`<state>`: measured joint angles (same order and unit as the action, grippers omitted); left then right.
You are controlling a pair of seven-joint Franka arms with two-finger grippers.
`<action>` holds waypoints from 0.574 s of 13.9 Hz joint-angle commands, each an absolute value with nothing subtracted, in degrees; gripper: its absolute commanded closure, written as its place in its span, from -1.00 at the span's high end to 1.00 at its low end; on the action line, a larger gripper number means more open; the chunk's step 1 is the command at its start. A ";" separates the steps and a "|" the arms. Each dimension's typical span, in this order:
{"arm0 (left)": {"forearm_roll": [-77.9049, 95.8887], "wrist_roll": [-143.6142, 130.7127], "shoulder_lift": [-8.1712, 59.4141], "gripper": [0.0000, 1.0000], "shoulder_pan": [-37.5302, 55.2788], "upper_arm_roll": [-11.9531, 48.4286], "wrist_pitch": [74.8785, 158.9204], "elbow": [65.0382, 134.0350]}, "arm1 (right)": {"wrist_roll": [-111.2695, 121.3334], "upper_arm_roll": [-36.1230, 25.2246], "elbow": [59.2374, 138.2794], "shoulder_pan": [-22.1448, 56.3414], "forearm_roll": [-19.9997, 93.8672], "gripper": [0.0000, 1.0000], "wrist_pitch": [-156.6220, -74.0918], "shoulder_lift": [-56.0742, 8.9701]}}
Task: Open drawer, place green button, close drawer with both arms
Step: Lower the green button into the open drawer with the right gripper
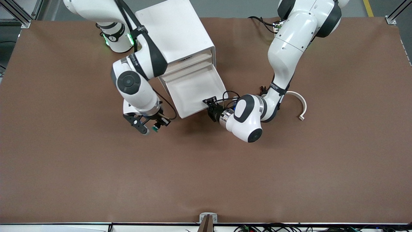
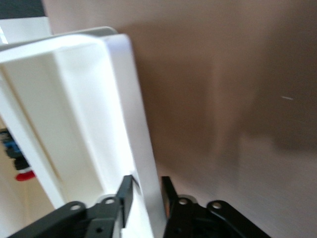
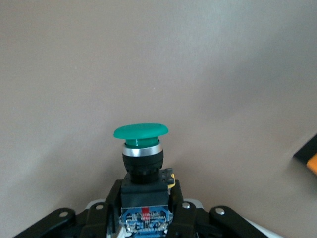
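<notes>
Front view: drawer [image 1: 196, 93] open; left hand [image 1: 210, 103] opens around its front wall. Right hand [image 1: 151, 126] hangs over tabletop [image 1: 206, 174], clamping green push button [image 1: 155, 129].
Left wrist: fingers [image 2: 126, 193] straddle the wall.
Right wrist: button [image 3: 142, 153] upright, body gripped. Judgement: lift well above the rim before release.

The right claw [image 3: 146, 210] grips the green-capped button [image 3: 142, 158] by its black body above the brown table [image 3: 223, 74].

Probably robotics lab: aluminium frame [image 1: 19, 14], floor cables [image 1: 267, 228].
</notes>
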<state>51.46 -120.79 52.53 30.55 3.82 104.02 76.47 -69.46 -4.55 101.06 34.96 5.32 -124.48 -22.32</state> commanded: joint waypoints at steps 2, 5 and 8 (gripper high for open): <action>50.80 -119.09 52.65 0.99 30.32 2.81 105.47 75.06 | -78.55 -5.18 102.04 40.68 5.62 -0.99 -124.45 -21.00; 50.02 -118.65 52.38 0.99 30.85 -1.74 105.64 73.39 | -84.62 -5.19 102.22 44.46 5.62 -0.99 -125.33 -21.53; 41.70 -118.30 49.40 0.99 30.85 -2.46 105.64 73.21 | -89.55 -5.19 103.01 47.89 5.62 -0.99 -128.05 -21.71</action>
